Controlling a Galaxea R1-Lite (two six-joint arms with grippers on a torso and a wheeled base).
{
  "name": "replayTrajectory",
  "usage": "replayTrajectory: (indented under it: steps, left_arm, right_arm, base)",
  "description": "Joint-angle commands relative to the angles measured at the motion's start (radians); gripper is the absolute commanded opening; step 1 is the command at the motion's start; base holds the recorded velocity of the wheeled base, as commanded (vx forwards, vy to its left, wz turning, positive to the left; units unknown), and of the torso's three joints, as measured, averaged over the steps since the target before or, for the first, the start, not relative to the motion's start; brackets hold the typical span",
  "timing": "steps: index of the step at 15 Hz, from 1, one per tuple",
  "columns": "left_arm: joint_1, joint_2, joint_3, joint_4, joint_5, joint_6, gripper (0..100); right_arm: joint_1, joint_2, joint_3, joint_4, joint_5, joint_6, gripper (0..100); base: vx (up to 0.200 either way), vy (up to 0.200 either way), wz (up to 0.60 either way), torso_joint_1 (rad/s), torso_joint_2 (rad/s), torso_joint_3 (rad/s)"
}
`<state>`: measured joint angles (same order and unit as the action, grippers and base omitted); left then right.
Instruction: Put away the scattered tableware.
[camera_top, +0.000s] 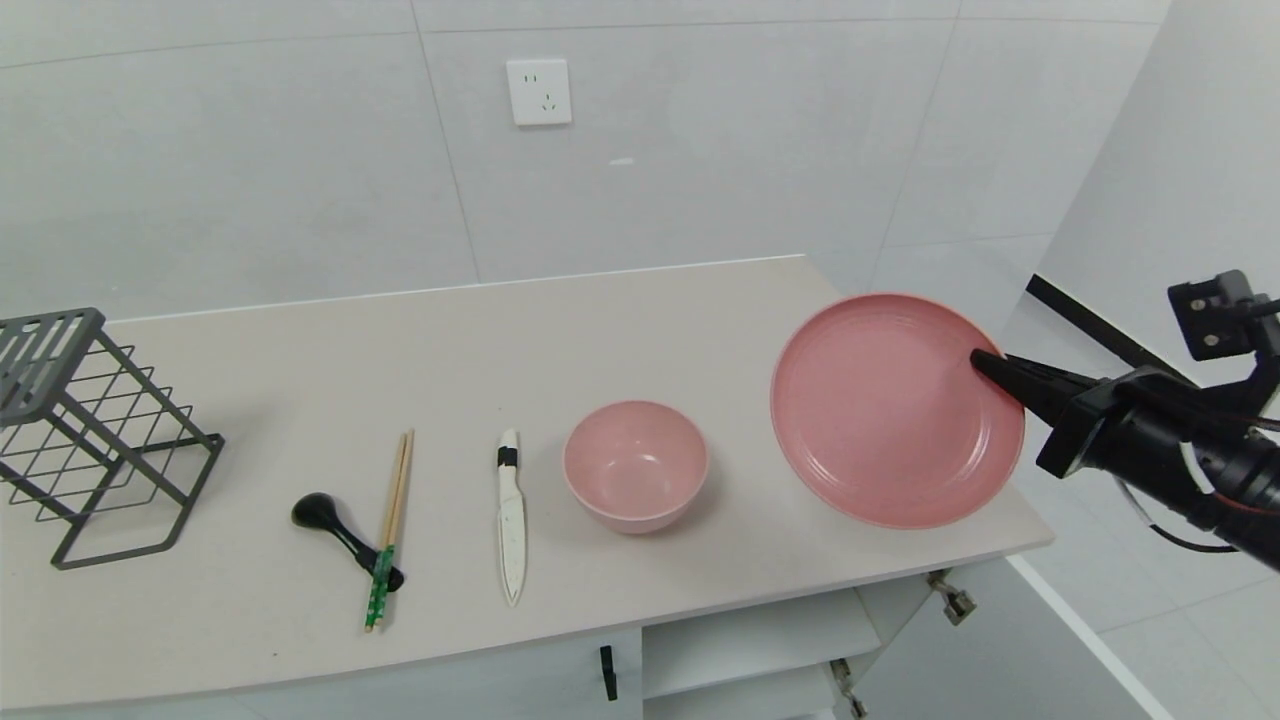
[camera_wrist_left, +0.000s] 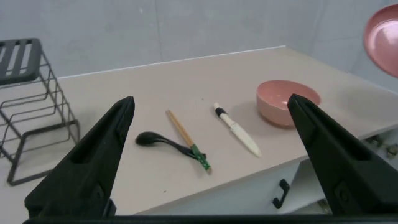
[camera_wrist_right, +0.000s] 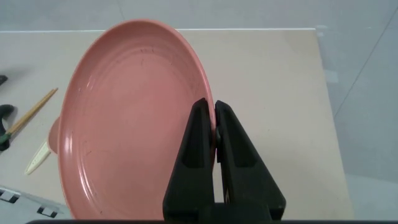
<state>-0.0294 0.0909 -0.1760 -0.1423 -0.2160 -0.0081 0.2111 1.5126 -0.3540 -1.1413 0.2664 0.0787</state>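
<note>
Right wrist view: right gripper (camera_wrist_right: 212, 109) clamped on tilted pink plate (camera_wrist_right: 130, 124) rim, right of bowl (camera_top: 635, 465); thin edge hold, slip risk; left gripper (camera_wrist_left: 211, 98) open, empty.

1 plate (camera_top: 880, 420), bowl (camera_top: 635, 465), knife (camera_top: 511, 520), spoon (camera_top: 315, 511), rack (camera_top: 40, 350); 2 chopsticks (camera_top: 396, 500).

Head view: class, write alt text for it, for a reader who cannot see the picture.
The right gripper grips the rim of a pink plate, held tilted over the right end of the counter. Leftward along the counter are a pink bowl, a white knife, chopsticks lying across the handle of a black spoon, and a dark wire rack.
</note>
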Motion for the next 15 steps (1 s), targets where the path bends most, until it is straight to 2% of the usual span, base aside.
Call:
replayTrajectory:
  steps: [1,3,4,5,7,8,10,13,14,15]
  left_arm:
    - [-0.046,0.182,-0.097,-0.003,-0.029,0.008,100]
    - [-0.08,0.276,-0.145,-0.013,-0.057,0.008,100]
    - [-0.118,0.346,-0.169,-0.043,-0.088,-0.001,100]
    - [-0.15,0.411,-0.168,-0.097,-0.089,-0.001,100]
    - [-0.179,0.51,-0.148,-0.2,-0.106,-0.009,100]
    - [-0.185,0.549,-0.145,-0.232,-0.141,-0.012,100]
    - [-0.193,0.629,-0.134,-0.296,-0.253,-0.027,100]
    - [-0.193,0.753,-0.132,-0.408,-0.263,-0.061,100]
    - [-0.193,0.833,-0.131,-0.485,-0.266,-0.058,100]
    - [-0.193,0.833,-0.131,-0.485,-0.266,-0.058,100]
  right_arm:
    - [0.001,0.008,0.015,-0.046,0.002,0.006,0]
    - [0.001,0.029,0.027,-0.112,0.002,0.006,0]
    - [-0.001,0.058,0.041,-0.172,0.002,0.006,0]
    - [-0.004,0.087,0.052,-0.219,0.002,0.006,0]
    - [-0.018,0.138,0.061,-0.31,0.022,0.006,0]
    - [-0.022,0.158,0.061,-0.351,0.03,0.006,0]
    - [-0.025,0.175,0.063,-0.38,0.031,0.006,0]
    - [-0.022,0.166,0.05,-0.38,0.031,0.006,0]
    - [-0.021,0.163,0.056,-0.38,0.031,0.006,0]
    - [-0.021,0.163,0.056,-0.38,0.031,0.006,0]
  base:
    - [0.0,0.0,0.0,0.0,0.0,0.0]
    - [0.0,0.0,0.0,0.0,0.0,0.0]
    - [0.0,0.0,0.0,0.0,0.0,0.0]
    - [0.0,0.0,0.0,0.0,0.0,0.0]
    - [0.0,0.0,0.0,0.0,0.0,0.0]
    - [0.0,0.0,0.0,0.0,0.0,0.0]
    - [0.0,0.0,0.0,0.0,0.0,0.0]
    - [0.0,0.0,0.0,0.0,0.0,0.0]
    - [0.0,0.0,0.0,0.0,0.0,0.0]
    - [0.0,0.0,0.0,0.0,0.0,0.0]
